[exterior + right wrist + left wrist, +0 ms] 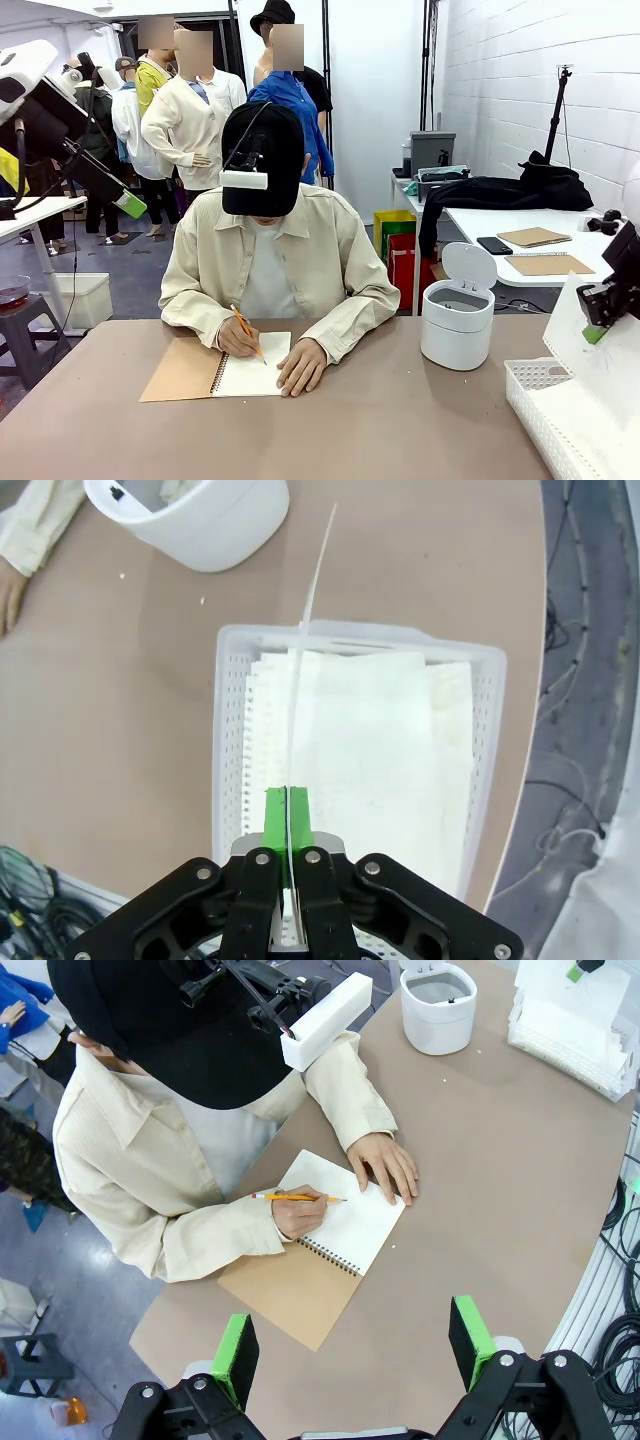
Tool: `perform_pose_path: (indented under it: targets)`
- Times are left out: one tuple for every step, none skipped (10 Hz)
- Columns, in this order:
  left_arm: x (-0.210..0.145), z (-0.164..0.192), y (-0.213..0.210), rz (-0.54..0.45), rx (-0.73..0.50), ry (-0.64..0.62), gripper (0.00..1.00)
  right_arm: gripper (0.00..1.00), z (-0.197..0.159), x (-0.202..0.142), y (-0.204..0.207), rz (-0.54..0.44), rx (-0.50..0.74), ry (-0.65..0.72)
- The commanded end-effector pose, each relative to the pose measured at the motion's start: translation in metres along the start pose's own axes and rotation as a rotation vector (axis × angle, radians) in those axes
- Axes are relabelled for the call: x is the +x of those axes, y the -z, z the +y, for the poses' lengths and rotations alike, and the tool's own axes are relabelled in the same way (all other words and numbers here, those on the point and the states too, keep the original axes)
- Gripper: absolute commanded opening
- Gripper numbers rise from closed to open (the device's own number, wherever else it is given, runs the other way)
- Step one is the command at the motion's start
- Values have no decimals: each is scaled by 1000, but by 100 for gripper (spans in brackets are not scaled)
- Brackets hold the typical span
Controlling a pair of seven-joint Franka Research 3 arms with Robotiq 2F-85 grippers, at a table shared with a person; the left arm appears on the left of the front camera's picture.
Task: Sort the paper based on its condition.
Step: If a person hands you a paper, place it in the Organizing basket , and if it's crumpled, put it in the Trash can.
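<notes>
My right gripper [287, 815] is shut on a thin white sheet of paper [308, 630], seen edge-on and held upright above the white lattice basket [228, 780]. Several more white sheets [370, 740] lie flat inside that basket. From the front, the right gripper [597, 325] holds the sheet [600, 385] over the basket [530, 385] at the table's right edge. My left gripper [352, 1345] is open and empty, high above the table's left side, looking down on the person. It shows from the front at upper left [125, 200].
A person at the far side writes with a pencil [300, 1197] in a spiral notebook [215, 368] with a brown cover, the other hand [385, 1165] on the page. A white lidded bin [458, 320] stands left of the basket.
</notes>
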State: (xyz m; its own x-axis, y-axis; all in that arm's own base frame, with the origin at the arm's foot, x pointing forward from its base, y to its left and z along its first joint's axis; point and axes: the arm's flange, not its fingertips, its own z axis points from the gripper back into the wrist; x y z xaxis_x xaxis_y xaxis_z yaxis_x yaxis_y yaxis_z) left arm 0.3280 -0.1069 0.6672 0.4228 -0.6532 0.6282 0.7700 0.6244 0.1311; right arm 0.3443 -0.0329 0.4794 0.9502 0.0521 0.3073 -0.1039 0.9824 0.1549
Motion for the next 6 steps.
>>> perform_pose_path:
  targets:
    - [1,1,0,-4,2,-4,100,0,2,2,-1,-25,-13,-14]
    - [1,1,0,-4,2,-4,100,0,2,2,-1,-25,-13,-14]
    - [1,1,0,-4,2,-4,100,0,1,1,-3,-12,-1,-3]
    - [1,1,0,-4,2,-4,100,0,2,2,10,10,11,8]
    - [1,1,0,-4,2,-4,100,0,1,1,17,-2,17,20]
    - [1,1,0,-4,2,-4,100,0,-2,-2,26,-22,9,4]
